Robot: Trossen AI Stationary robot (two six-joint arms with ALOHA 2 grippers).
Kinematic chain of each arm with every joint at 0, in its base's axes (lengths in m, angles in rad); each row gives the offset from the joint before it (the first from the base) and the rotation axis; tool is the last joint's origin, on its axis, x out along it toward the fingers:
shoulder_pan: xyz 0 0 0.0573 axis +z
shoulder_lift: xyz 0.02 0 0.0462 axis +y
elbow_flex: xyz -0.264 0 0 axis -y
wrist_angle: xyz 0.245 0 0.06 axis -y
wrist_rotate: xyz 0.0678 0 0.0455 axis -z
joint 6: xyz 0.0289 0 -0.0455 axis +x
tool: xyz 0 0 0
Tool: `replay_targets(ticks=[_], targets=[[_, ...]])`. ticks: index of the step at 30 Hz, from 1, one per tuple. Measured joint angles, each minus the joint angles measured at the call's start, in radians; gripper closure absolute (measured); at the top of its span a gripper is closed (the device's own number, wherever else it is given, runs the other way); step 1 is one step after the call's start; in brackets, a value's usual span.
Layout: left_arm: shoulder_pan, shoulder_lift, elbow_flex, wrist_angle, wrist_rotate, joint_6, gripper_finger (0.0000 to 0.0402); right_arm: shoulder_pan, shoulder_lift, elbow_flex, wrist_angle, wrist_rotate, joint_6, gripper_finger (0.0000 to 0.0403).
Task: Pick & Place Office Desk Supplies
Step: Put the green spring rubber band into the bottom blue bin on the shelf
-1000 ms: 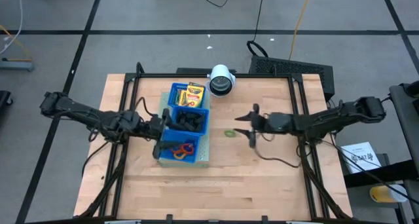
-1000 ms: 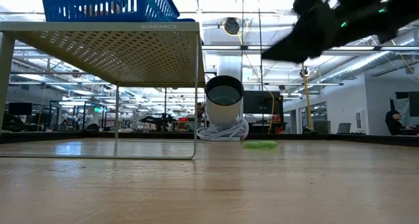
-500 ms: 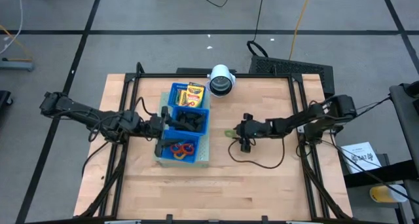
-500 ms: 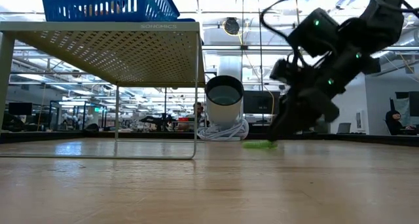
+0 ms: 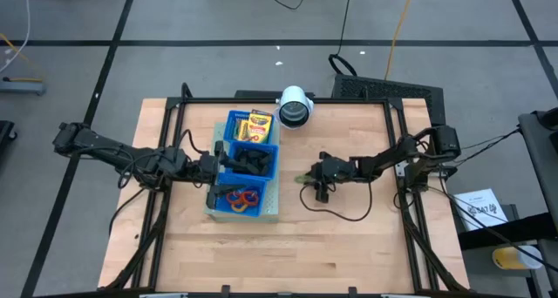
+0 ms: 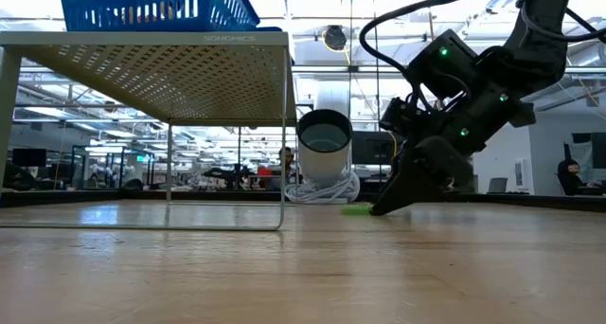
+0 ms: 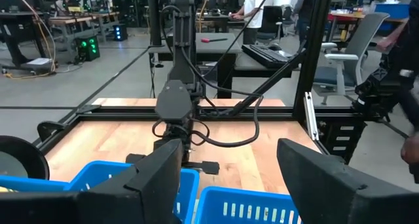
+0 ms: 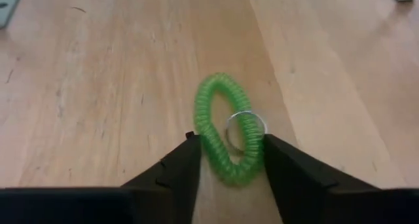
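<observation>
The right claw (image 5: 316, 181) is down at the wooden surface (image 5: 349, 237), its two fingers (image 8: 171, 168) spread to either side of the green coil ring (image 8: 227, 144), which lies flat on the wood just right of the blue three-compartment tray (image 5: 228, 122). In the right wrist view the near end of the ring, with its small metal loop (image 8: 246, 128), sits between the fingertips, close to them; whether they touch it yet cannot be told. The low view shows the claw tip touching or nearly touching the wood beside the ring (image 6: 357, 208).

The risk, as I judge it, lies in the closing. The ring is thin and springy, and only its near end lies between the fingers, so it may squirt forward or flip as they pinch, or slip out on the lift. Pressing too low would drag the fingertips on the wood.

The left claw (image 5: 212, 167) waits at the tray's left edge, fingers spread (image 7: 149, 178). Crayon boxes (image 5: 260, 121), black clips (image 5: 253, 161) and coloured rings (image 5: 241, 199) already fill the tray.
</observation>
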Motion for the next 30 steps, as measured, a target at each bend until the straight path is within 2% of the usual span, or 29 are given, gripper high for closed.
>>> replay_targets(ticks=[9, 14, 22, 26, 30], targets=[[0.000, 0.000, 0.000, -0.001, 0.000, -0.001, 0.0149, -0.006, 0.002, 0.000, 0.001, -0.012, -0.084, 0.0386], [0.000, 0.000, 0.000, 0.000, 0.000, -0.002, 0.0149, -0.005, -0.066, -0.004, 0.010, 0.000, -0.111, 0.0382], [0.005, 0.017, 0.000, 0.022, -0.007, -0.002, 0.0149, -0.005, -0.327, -0.005, -0.009, 0.003, -0.143, 0.0390], [0.015, 0.041, 0.000, 0.117, -0.029, -0.002, 0.0149, 0.003, -0.444, -0.004, 0.052, 0.002, -0.165, 0.0388], [0.028, 0.100, 0.000, 0.239, -0.054, -0.006, 0.0148, 0.023, -0.496, -0.004, 0.200, -0.001, -0.167, 0.0388]])
